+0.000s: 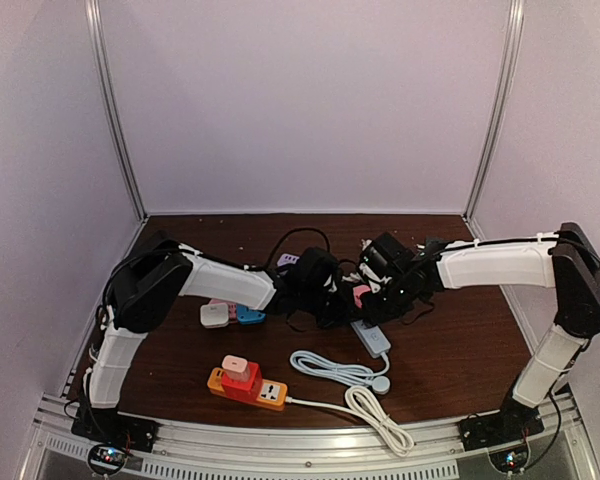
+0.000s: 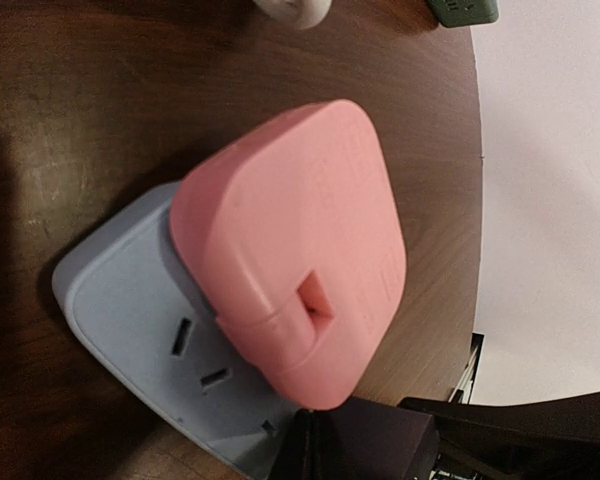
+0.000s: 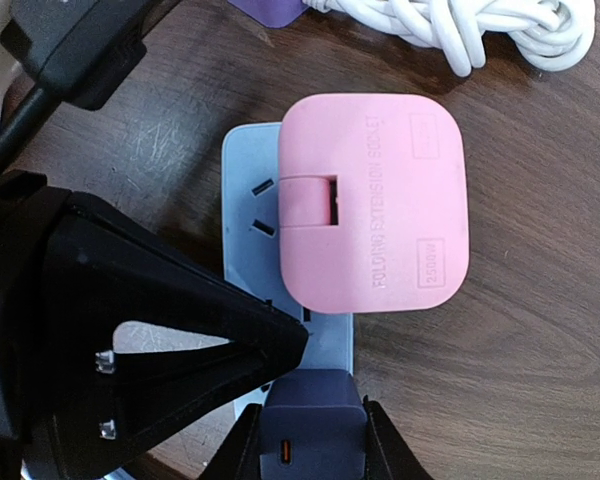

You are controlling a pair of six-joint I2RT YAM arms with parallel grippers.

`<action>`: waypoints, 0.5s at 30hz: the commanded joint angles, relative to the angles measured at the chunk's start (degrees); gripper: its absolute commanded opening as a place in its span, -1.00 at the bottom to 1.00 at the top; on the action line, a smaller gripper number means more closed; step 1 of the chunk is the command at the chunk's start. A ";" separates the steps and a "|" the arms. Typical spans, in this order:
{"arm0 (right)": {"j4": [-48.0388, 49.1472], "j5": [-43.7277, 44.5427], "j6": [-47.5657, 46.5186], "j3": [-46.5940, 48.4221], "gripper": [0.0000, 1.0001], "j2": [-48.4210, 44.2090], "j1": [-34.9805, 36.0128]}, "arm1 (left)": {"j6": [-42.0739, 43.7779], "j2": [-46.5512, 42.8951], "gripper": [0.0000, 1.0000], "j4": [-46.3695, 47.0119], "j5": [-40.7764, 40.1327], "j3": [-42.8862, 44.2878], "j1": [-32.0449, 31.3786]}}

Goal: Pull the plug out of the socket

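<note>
Plug (image 3: pixel 315 432) in socket (image 3: pixel 246 165); right claw (image 3: pixel 313 425) gripping.

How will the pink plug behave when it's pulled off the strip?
The pink plug looks like rigid moulded plastic, so it probably won't flex. Its smooth, rounded sides could slip in the jaws. The power strip under it looks slim and light, so it may lift along unless held down.

Grey power strip (image 3: pixel 242 170) partly hidden under pink plug (image 3: pixel 375 200), purple charger (image 3: pixel 312 425) cut off by top edge, white cable coil (image 3: pixel 480 25) cropped at top edge
</note>
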 commanded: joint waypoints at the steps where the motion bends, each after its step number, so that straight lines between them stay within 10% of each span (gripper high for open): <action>1: 3.97 2.12 2.11 1.62 -0.72 -3.08 -2.18 | 0.55 4.62 -1.00 -14.95 -2.63 -3.90 -1.03; 15: 4.74 3.19 2.34 0.49 -0.73 -6.20 -0.39 | 0.11 4.85 -1.00 -14.79 -2.76 -4.16 -1.01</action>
